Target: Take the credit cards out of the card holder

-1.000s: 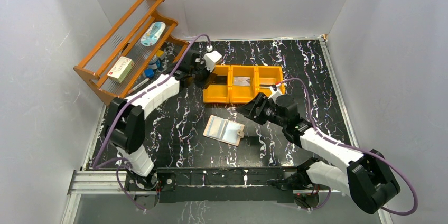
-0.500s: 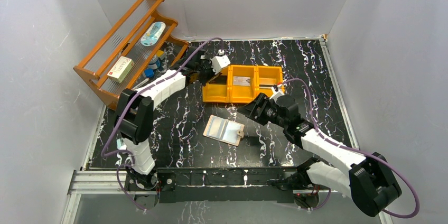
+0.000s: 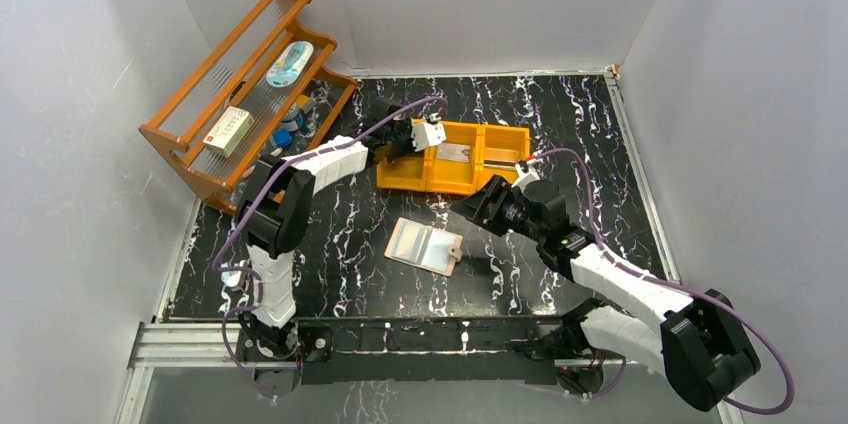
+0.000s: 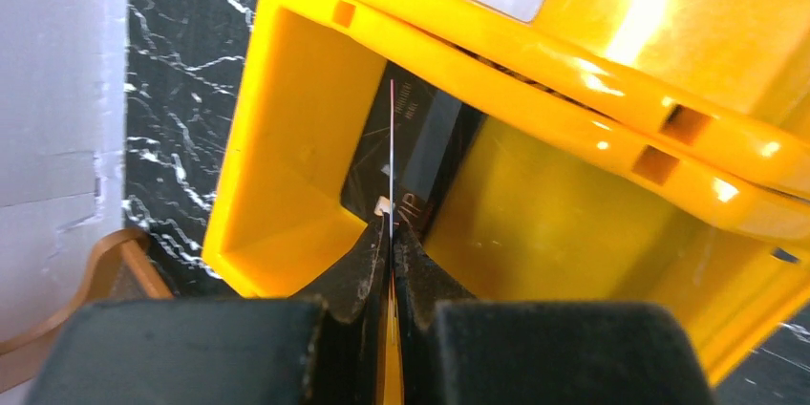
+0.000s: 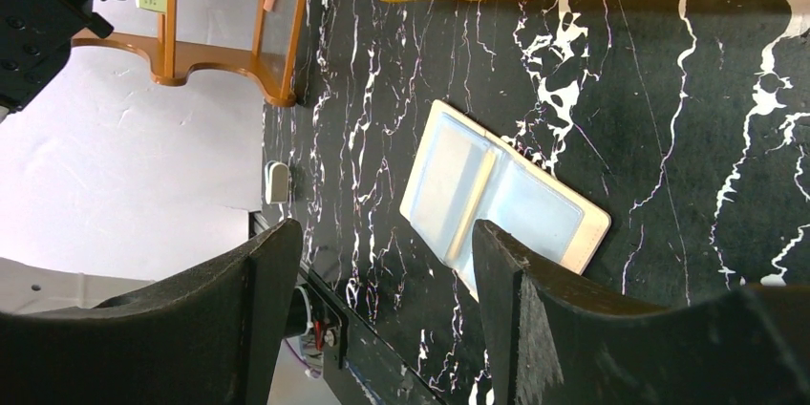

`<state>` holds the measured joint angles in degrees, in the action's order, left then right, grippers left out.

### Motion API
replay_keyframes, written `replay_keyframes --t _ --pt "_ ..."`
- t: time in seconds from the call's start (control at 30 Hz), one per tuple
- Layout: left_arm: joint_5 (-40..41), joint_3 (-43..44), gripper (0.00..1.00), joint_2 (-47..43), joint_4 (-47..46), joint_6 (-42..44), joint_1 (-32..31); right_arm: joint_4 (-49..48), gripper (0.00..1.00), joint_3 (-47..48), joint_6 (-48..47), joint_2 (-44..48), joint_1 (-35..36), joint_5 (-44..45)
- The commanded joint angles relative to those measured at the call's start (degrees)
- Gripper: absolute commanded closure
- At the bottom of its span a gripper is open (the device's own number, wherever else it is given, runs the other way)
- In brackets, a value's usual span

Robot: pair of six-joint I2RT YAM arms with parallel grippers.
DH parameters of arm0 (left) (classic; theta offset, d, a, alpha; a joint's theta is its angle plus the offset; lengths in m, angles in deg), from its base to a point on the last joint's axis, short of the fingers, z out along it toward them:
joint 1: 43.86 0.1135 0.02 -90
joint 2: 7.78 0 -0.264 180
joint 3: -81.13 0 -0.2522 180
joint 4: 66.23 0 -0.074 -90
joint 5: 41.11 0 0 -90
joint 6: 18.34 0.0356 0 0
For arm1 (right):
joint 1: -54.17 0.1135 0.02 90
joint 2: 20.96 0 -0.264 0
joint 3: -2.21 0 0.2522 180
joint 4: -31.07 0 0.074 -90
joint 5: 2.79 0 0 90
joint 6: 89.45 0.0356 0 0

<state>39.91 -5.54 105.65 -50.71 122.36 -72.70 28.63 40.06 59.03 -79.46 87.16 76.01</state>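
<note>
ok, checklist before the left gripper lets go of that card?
1. Left gripper shut on the held card, seen edge-on: ok.
2. Held card over the left compartment of the orange tray: ok.
3. That compartment's floor bare: not ok. A dark card already lies there, though stacking looks harmless.
4. Right gripper open, nothing between its fingers: ok.
5. Card holder lying open on the table, apart from both grippers: ok.
6. Card holder emptied: ok.
</note>
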Motion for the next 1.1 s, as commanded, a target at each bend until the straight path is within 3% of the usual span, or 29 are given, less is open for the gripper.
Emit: replay_keyframes --t 0.0,0.4,0.73,1.07 --pt "3.22 -0.98 1.0 0.07 -7.39 5.58 -0.33 -0.93 0.26 0.61 -0.72 0.23 -0.34 0.87" --pt "-0.53 -4.01 1.0 3.42 -14.76 8.33 -0.69 -0.76 0.25 0.44 -0.81 -0.86 -0.85 -0.06" --pt "-1.67 -6.94 0.64 3.6 -19.58 6.72 -0.63 -0.49 0.25 0.41 -0.56 -1.87 -1.35 -0.81" --pt "-1.22 -9.83 0.53 -1.1 -21.72 3.73 -0.62 -1.44 0.25 0.85 -0.34 -3.59 -1.63 -2.86"
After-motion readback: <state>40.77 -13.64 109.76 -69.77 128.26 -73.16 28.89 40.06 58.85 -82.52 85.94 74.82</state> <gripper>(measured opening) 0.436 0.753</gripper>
